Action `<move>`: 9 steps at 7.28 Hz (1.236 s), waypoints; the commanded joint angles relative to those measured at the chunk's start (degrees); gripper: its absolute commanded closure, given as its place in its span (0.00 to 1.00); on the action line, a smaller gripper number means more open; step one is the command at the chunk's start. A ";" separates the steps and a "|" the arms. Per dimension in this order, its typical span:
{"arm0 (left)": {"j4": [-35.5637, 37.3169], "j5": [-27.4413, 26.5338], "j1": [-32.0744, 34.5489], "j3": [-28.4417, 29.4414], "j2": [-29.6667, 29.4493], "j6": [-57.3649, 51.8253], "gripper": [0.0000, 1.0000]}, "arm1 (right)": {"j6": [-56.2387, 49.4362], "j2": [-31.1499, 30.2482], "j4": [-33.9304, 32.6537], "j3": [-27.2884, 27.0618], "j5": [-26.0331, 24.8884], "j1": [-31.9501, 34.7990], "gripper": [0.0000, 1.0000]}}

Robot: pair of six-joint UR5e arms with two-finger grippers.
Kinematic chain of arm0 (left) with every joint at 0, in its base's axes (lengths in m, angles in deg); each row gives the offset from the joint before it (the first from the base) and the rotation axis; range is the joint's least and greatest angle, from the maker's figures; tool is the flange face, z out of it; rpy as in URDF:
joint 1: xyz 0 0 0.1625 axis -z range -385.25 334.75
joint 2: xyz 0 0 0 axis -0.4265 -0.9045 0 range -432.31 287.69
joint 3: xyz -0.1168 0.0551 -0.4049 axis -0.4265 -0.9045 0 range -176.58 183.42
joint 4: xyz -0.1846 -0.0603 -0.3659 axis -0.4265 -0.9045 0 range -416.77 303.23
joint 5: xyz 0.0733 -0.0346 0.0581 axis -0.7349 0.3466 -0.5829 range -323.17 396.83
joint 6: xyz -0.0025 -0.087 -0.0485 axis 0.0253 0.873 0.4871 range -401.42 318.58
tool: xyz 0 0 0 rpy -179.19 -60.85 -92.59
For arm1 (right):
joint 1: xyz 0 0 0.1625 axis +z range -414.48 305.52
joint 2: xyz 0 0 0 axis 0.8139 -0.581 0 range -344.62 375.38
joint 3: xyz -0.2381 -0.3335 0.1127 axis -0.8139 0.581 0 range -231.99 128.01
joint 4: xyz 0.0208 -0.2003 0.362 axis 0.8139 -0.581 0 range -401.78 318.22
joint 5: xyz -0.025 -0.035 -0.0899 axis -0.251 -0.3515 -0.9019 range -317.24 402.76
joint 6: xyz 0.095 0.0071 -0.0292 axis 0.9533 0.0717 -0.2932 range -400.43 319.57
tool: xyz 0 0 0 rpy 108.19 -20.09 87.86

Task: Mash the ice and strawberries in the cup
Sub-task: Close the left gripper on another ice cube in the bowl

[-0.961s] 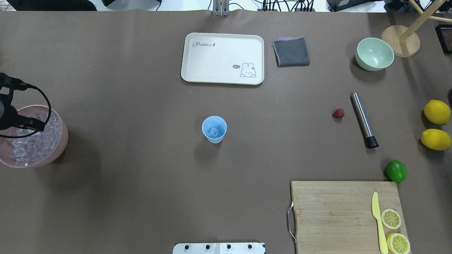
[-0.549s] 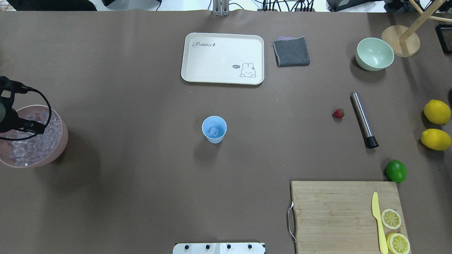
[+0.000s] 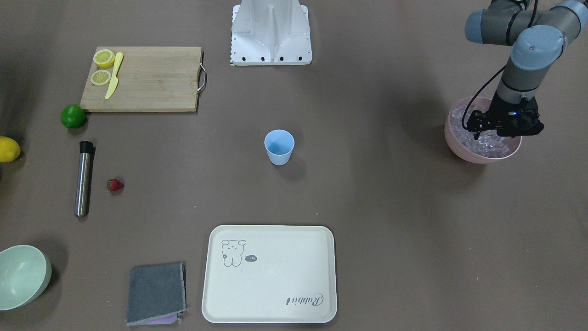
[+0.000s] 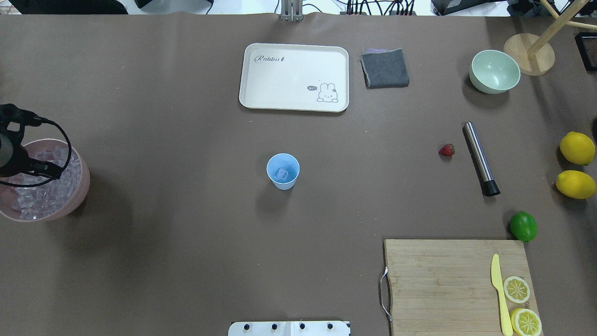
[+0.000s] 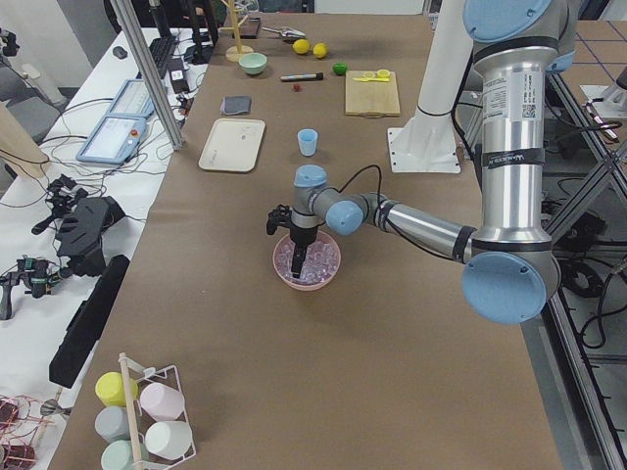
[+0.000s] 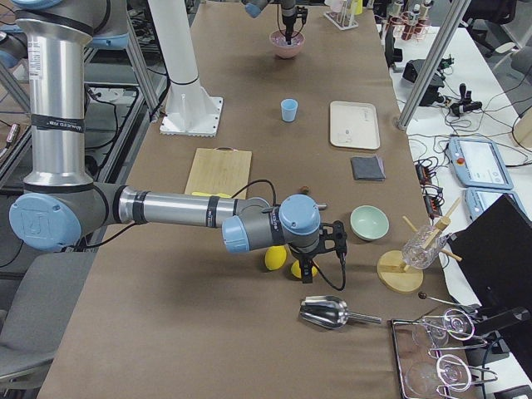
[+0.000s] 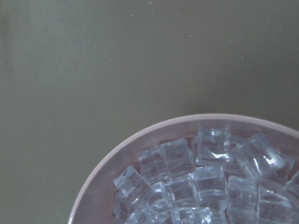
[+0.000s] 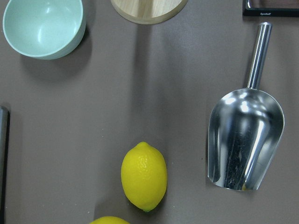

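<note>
Closest to the robot, on its right, a wooden cutting board holds a yellow knife and two lemon slices. A lime sits just off the board's far corner.

Midway across the table, in the centre, the light blue cup stands upright with a little ice in its bottom. At about the same depth, at the table's left end, a pink bowl is heaped with more ice. The left gripper points down into this bowl, low over the cubes. Whether its fingers are apart or together cannot be told.

On the right, well apart from the cup, the strawberry lies on the table just beside a metal rod with a black end. Further right lie two lemons. The right gripper hangs above them, near a metal scoop. Its grip cannot be told either.

Farthest away are a cream tray with a rabbit drawing, a folded grey cloth beside it, and a pale green bowl.
</note>
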 commanded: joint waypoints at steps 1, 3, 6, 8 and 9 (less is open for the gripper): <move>-0.01 -0.01 -0.25 0.28 -0.12 0.09 0.07 | 0.00 0.00 -0.08 0.00 0.00 0.00 0.00; -0.01 -0.01 -0.25 0.36 -0.03 -0.09 0.14 | 0.00 -0.09 -0.08 0.00 0.09 0.00 0.00; -0.01 -0.01 -0.25 0.36 0.06 -0.43 0.49 | 0.00 -0.17 0.00 0.00 0.17 0.00 0.00; -0.01 -0.01 -0.16 -0.60 0.32 -0.35 0.55 | 0.00 -0.35 0.00 -0.08 0.17 0.00 0.00; -0.01 0.16 -0.16 -0.95 0.50 -0.44 0.64 | 0.00 -0.35 0.00 -0.08 0.18 0.00 0.00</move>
